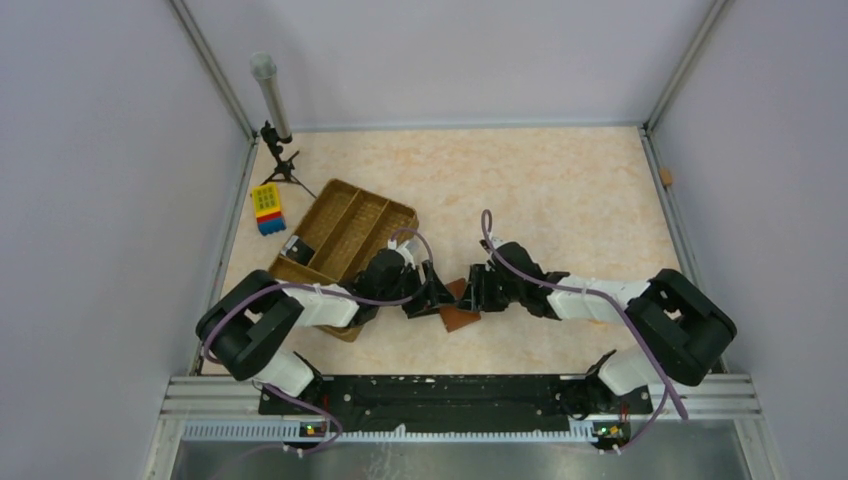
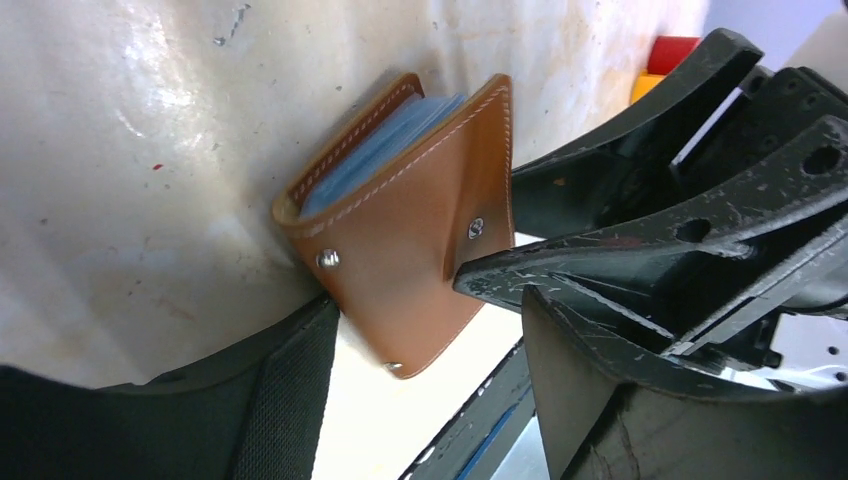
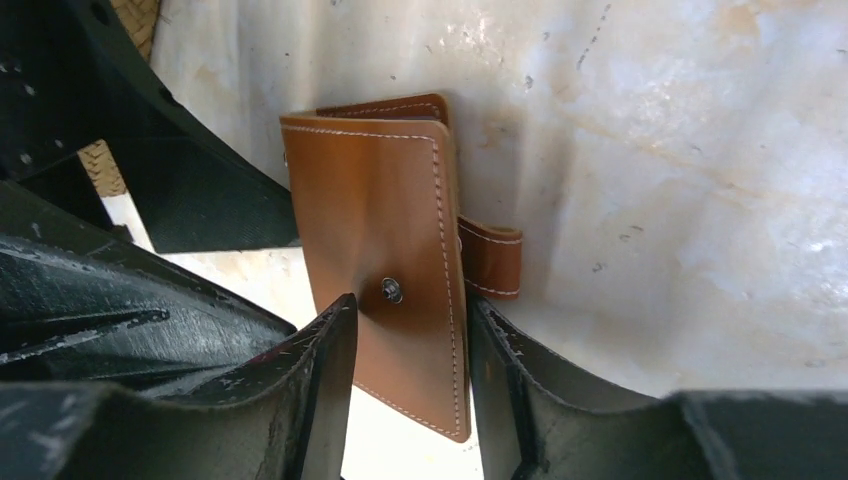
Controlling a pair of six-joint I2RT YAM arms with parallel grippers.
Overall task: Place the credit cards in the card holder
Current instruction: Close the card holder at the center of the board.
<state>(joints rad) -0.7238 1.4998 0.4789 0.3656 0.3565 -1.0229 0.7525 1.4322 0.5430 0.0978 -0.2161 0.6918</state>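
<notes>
Straight ahead of the right gripper, standing on edge between its two fingers: the card holder, long axis running away from the wrist, snap strap off to the outer side. Roughly half open there, and still closing onto the brown cover from both faces. Just beyond the left gripper too, mouth turned toward it, gaping enough to show the bluish credit cards seated inside. Wide apart on that side and gripping nothing, with only the lower pad at, perhaps touching, the holder's bottom corner. Equally near for both arms, with fingertips almost meeting over it. Next, probably: pressing the flap shut against the right-hand hold, strap not yet fastened.
</notes>
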